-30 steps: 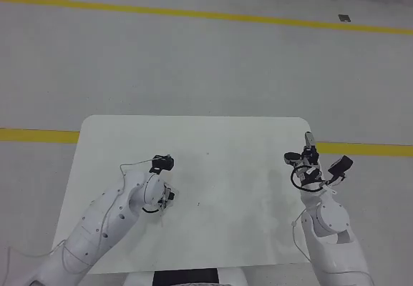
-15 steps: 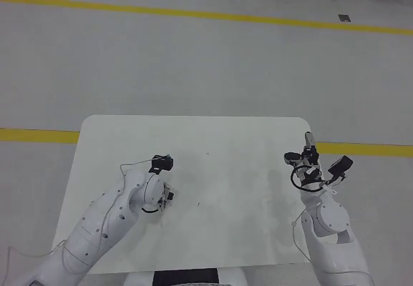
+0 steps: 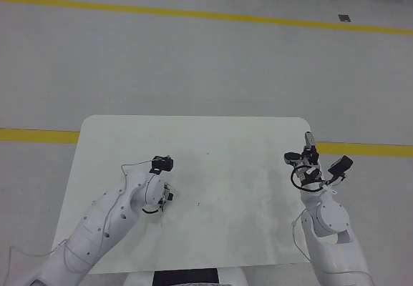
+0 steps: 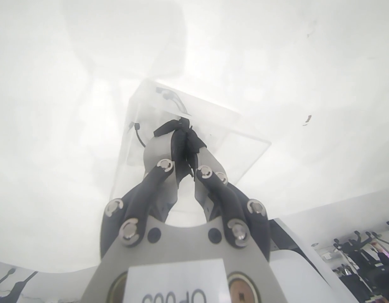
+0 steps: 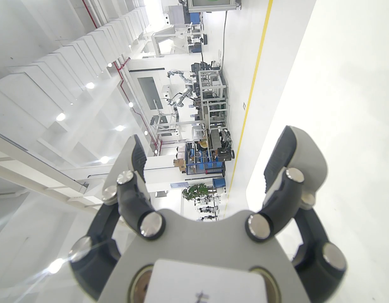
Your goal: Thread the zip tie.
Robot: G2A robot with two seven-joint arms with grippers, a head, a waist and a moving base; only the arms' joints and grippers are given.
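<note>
- White matte bench (image 3: pixel 235 143), rounded corners, on a grey floor (image 3: pixel 192 57) with yellow lines (image 3: pixel 20 134).
- Clear box (image 4: pixel 242 133): see-through, hard-edged plastic, sits on the bench under the left arm.
- Left gripper (image 4: pixel 182 133): dark metal links with silver rivets, fingertips wrapped in crinkled black material. It points down into the clear box with the tips pressed together. Can't tell if anything is pinched between them.
- Zip tie (image 4: pixel 138 133): thin dark curved strand with a small head, lying inside the clear box just beside the left gripper's tips. Can't tell if they touch.
- Right gripper (image 5: pixel 210 146): spread wide with nothing in it, ribbed black pads on grey fingers. It is raised by the bench's right edge, well apart from the box.
- Versus 1 s ago: both arms sit in about the same place, no visible shift.
</note>
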